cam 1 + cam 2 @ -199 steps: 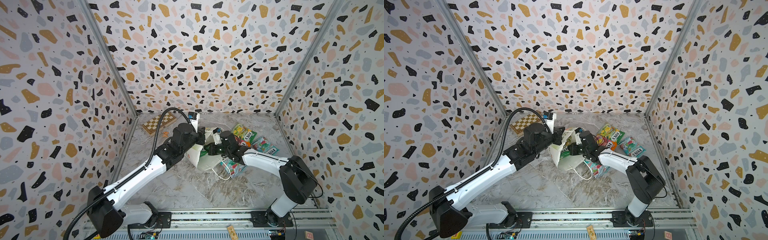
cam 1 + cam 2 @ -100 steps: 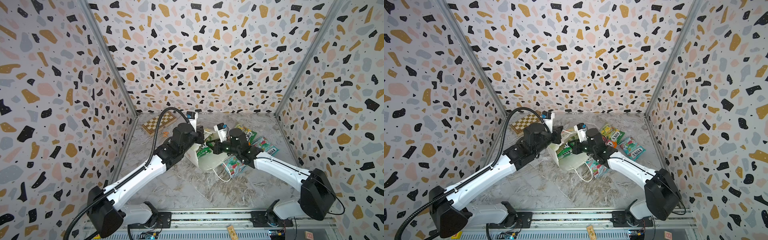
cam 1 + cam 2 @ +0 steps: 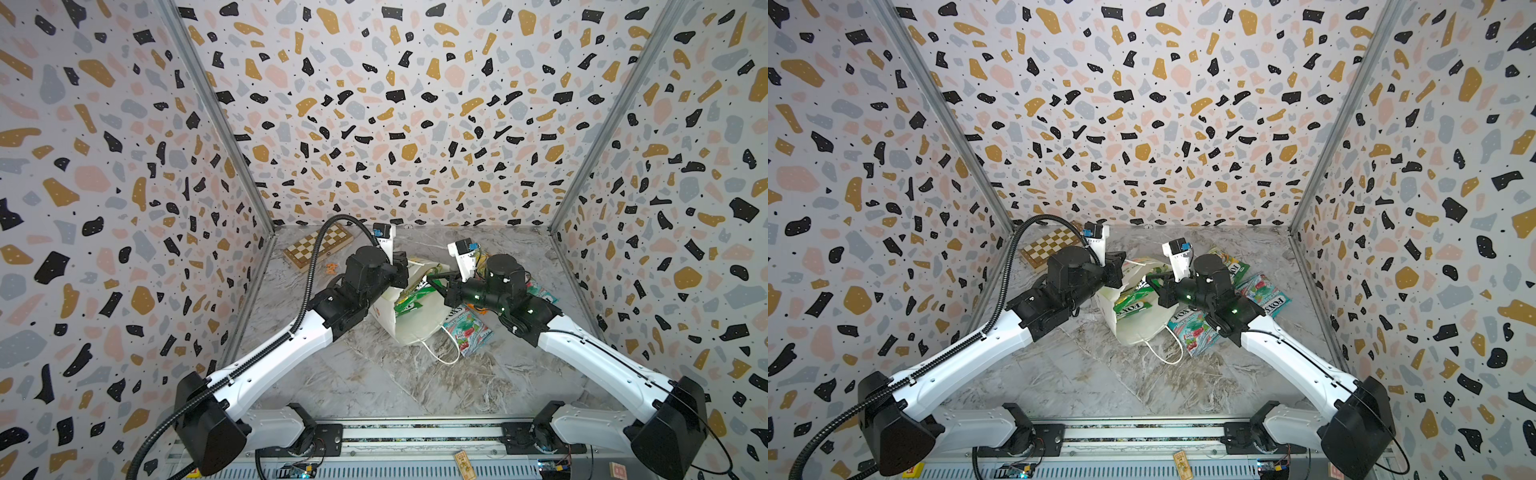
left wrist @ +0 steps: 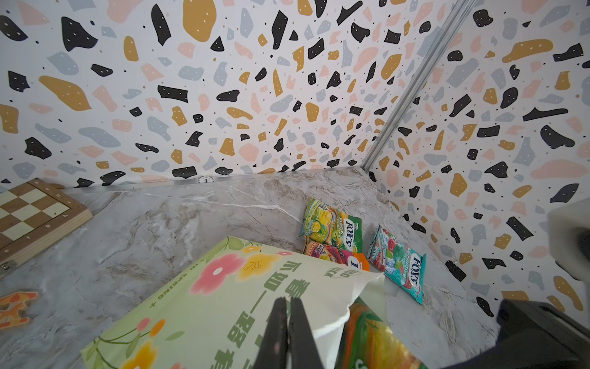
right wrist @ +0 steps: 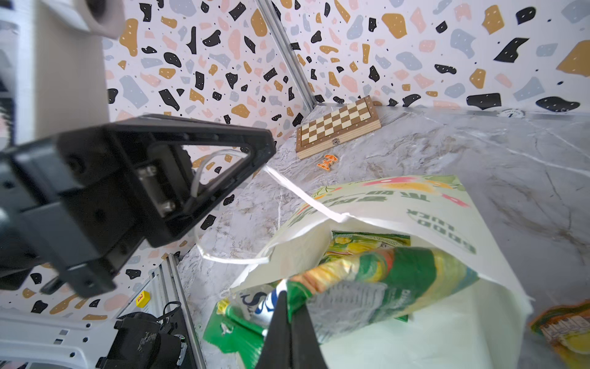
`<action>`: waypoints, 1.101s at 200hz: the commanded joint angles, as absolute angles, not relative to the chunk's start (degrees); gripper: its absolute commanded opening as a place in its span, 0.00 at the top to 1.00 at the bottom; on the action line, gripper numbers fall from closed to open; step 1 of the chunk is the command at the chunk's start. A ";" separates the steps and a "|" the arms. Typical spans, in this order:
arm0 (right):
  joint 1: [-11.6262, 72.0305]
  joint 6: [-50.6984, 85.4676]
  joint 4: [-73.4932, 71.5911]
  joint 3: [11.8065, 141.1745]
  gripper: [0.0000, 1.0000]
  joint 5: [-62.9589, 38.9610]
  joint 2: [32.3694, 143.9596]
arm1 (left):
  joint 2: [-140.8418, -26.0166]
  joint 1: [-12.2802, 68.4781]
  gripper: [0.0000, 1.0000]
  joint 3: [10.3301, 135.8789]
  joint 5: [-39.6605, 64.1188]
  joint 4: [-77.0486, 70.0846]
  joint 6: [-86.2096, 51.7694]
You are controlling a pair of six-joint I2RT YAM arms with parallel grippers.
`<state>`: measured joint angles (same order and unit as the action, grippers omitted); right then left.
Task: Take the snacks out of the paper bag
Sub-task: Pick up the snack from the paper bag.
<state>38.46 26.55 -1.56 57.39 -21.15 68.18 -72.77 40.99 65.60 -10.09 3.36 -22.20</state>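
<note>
Inside white paper bag (image 5: 399, 204), glossy green snack (image 5: 402, 271).

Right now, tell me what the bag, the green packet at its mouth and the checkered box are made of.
Paper bag: matte paper, creased, ragged rim. Green packet: glossy plastic film, probably foil-lined; shiny crinkles. Checkered box: wood, likely varnished; grain, small metal clasp.

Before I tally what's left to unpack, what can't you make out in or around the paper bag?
- Deeper contents of the paper bag: in the right wrist view, the green packet at its mouth blocks them, so the count inside is unknown.
- Orange packet: in the left wrist view, mostly behind the bag.
- Teal packet: in a top view, largely under the right arm.
</note>
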 commanded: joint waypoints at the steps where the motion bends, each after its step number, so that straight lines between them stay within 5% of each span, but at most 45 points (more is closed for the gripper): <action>1: 38.08 24.03 -0.42 61.54 1.00 -20.35 63.96 | -72.86 41.04 1.00 65.26 -11.25 0.92 -22.77; 114: 30.90 18.67 13.30 67.06 1.00 -7.75 52.95 | -73.22 41.04 1.00 65.74 -10.90 1.21 -22.06; 220: 6.89 14.76 25.58 61.16 1.00 -8.27 53.34 | -73.03 41.04 1.00 65.91 -10.61 1.41 -21.53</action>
